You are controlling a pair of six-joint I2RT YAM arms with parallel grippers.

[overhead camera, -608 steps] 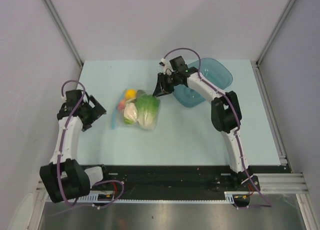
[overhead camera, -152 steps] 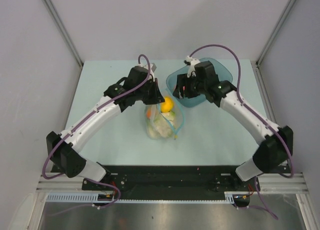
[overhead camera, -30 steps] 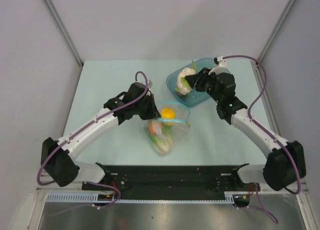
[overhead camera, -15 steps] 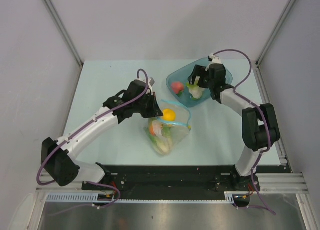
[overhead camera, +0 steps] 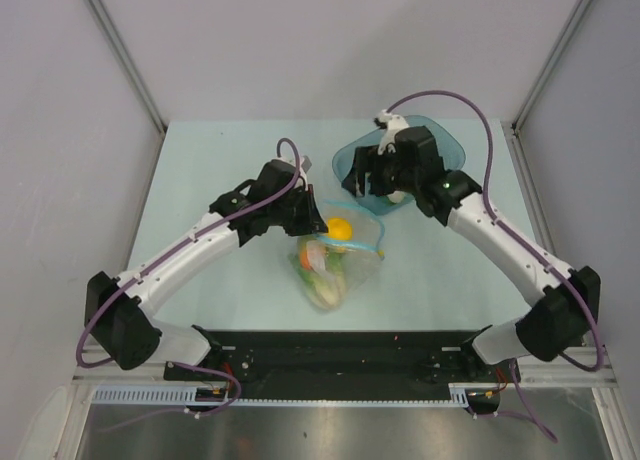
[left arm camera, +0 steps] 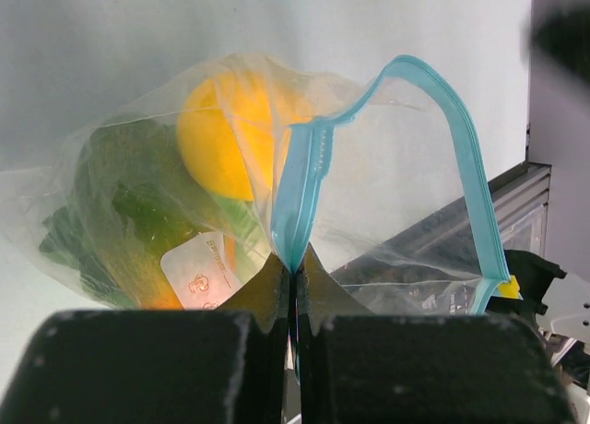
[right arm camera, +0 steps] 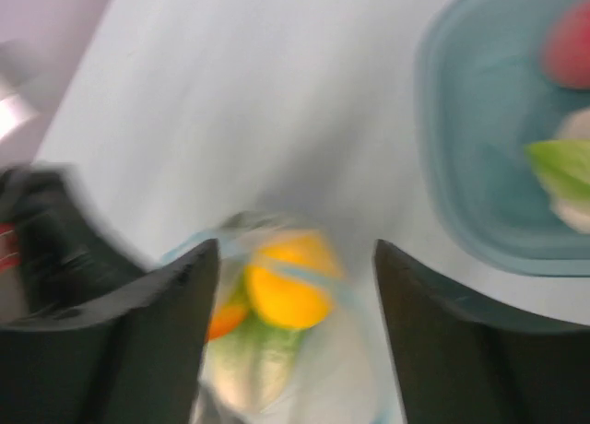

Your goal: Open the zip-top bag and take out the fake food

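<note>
1. The left end effector (left arm camera: pixel 293 300) is pressed together on the light blue zip strip (left arm camera: pixel 306 180) of the zip-top bag (overhead camera: pixel 335 275), pinching one side of the mouth and holding it up.
2. The bag's mouth gapes open, and its body rests on the surface (overhead camera: pixel 200 160) between the two arms.
3. Inside the bag, a yellow fruit (left arm camera: pixel 217 138) sits just under the mouth with green leafy pieces (left arm camera: pixel 111 203) lower down. A white label (left arm camera: pixel 207 272) shows on the near wall.
4. The right end effector (right arm camera: pixel 295 253) is spread wide with nothing between its fingers. It hovers above the bag's mouth, beside the teal tray (right arm camera: pixel 442 166).
5. In the tray lie a red piece (right arm camera: pixel 572 41) and what looks like a green-and-white leafy piece (right arm camera: pixel 567 170), though the right wrist view is blurred.
</note>
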